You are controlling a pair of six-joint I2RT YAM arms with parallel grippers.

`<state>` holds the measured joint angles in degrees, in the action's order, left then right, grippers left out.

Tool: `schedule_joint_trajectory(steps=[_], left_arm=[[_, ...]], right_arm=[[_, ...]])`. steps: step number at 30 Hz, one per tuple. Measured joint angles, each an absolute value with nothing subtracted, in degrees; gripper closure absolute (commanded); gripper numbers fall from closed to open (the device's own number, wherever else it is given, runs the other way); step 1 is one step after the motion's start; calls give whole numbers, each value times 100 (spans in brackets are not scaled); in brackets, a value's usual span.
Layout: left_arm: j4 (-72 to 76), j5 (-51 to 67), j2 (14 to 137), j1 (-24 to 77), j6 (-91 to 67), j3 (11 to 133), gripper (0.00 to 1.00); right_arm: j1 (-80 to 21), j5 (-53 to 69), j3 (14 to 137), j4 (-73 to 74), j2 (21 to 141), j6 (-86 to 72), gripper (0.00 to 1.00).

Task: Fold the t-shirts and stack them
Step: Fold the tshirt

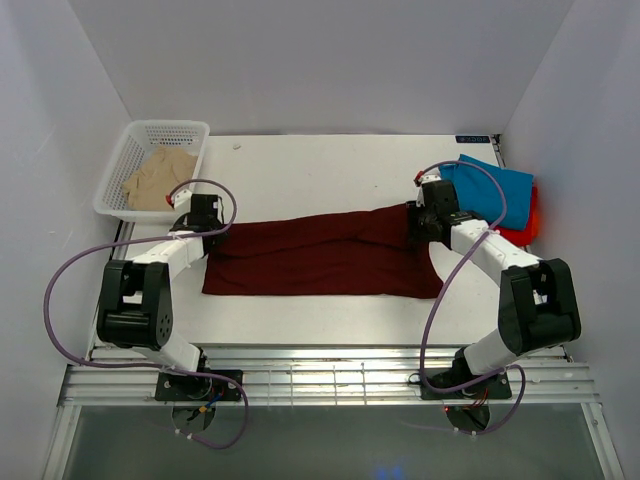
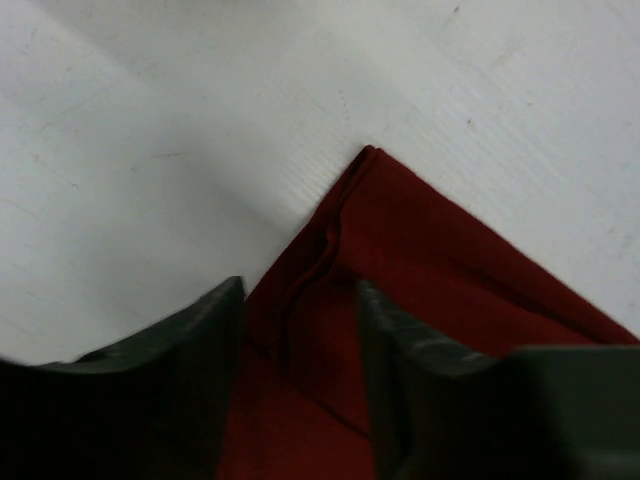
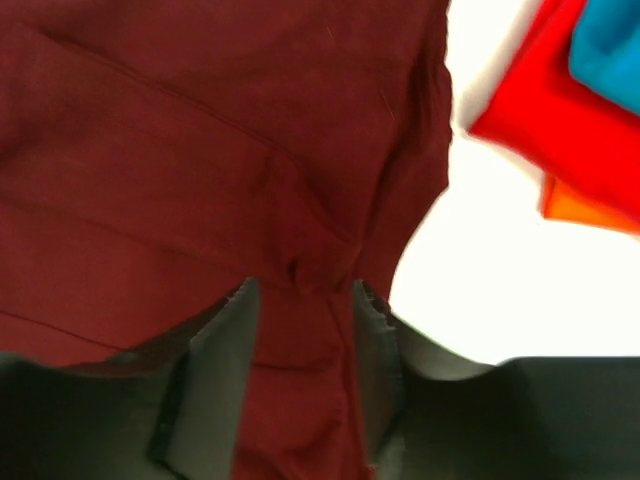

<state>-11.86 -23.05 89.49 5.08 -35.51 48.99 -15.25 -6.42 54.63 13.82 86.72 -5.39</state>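
While both arms lean over it, the table [image 1: 330,160]: white, showing bare ahead of the left fingers and to the right of the right fingers.
Maroon shirt [image 1: 320,255]: lies flat as a long folded band, running from the left fingers across to the right fingers; one end under each gripper.
Basket [image 1: 110,190]: white mesh, beyond the left fingers and off to their left, well apart from the maroon shirt.
Teal shirt [image 1: 495,190]: folded, ahead of the right fingers and to their right, lying on top of the red-orange shirt.
Red-orange shirt [image 1: 528,225]: folded beneath the teal one, its edge sticking out nearest the right fingers, apart from the maroon cloth.
Beige shirt [image 1: 158,178]: crumpled inside the basket.
Left gripper [image 2: 300,290]: down on a pointed corner of the maroon shirt, which reaches just past the tips.
Left fingers [image 2: 210,330]: parted, a folded hem lying loose in the gap, not squeezed.
Right gripper [image 3: 302,285]: down on the shirt's other end, near its curved edge.
Right fingers [image 3: 225,330]: parted, puckered cloth just ahead of the tips, a strip lying between them unpinched.
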Motion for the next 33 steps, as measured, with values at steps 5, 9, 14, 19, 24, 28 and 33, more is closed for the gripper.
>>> schedule_joint_trajectory(steps=[5, 9, 14, 19, 24, 28, 33], left_arm=[[-1463, -2679, 8722, 513, -3870, 4740, 34], [-1452, -2886, 8337, 513, -4018, 4729, 44], [-1372, -2880, 8770, 513, -4001, 5148, 78], [-1334, -2711, 9756, 513, -3900, 5577, 82], [-1376, -2624, 10073, 513, -3900, 5623, 82], [-1372, -2604, 10079, 513, -3900, 5719, 82], [-1354, -2543, 10086, 513, -3903, 5806, 82]], right_arm=[[-1632, -902, 5498, 1573, 8672, -585, 43], [-1664, -755, 5747, 1516, 8720, -587, 46], [-1710, -163, 6407, 1160, 9362, -646, 54], [-1918, 132, 6980, 1000, 10254, -674, 54], [-2126, 285, 7546, 1017, 10930, -670, 54], [-2217, 325, 7920, 1035, 11203, -655, 54], [-2290, 237, 8184, 1059, 11297, -578, 53]])
